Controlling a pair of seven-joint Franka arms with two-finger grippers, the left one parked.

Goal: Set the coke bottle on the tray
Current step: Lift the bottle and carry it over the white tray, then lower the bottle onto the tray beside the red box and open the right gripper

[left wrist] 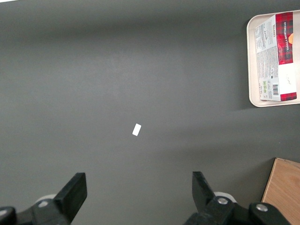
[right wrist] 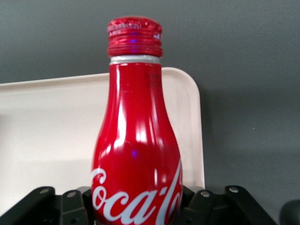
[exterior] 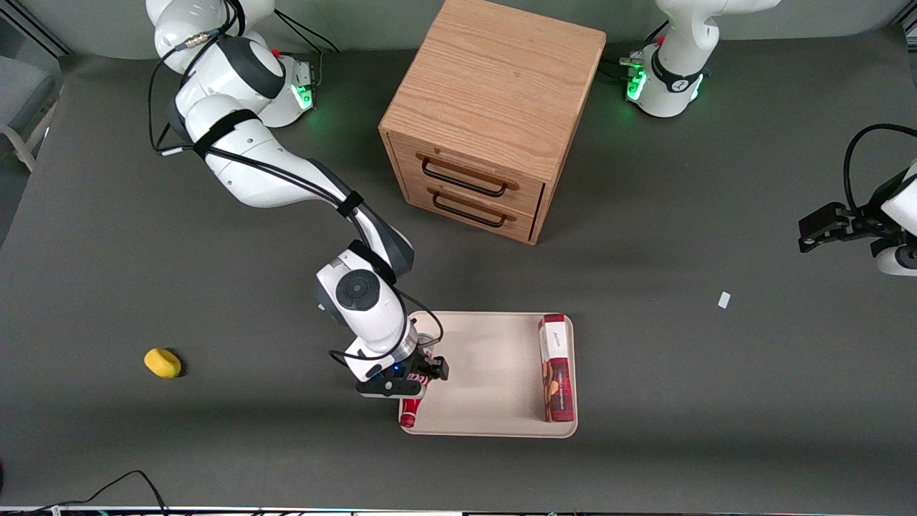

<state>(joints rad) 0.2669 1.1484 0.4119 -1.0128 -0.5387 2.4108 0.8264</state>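
The coke bottle [right wrist: 136,140] is red with white script and a red cap. It sits between the fingers of my right gripper [right wrist: 136,208], which is shut on its body. In the front view the gripper [exterior: 419,376] holds the bottle [exterior: 410,413] over the edge of the beige tray [exterior: 487,373] at the working arm's end, with the cap pointing toward the front camera. The tray's rounded corner [right wrist: 187,93] shows under the bottle. I cannot tell whether the bottle touches the tray.
A red-and-white snack box [exterior: 557,376] lies on the tray at its parked-arm edge and also shows in the left wrist view [left wrist: 276,56]. A wooden two-drawer cabinet [exterior: 494,115] stands farther from the camera. A yellow object [exterior: 162,362] and a white scrap [exterior: 724,299] lie on the table.
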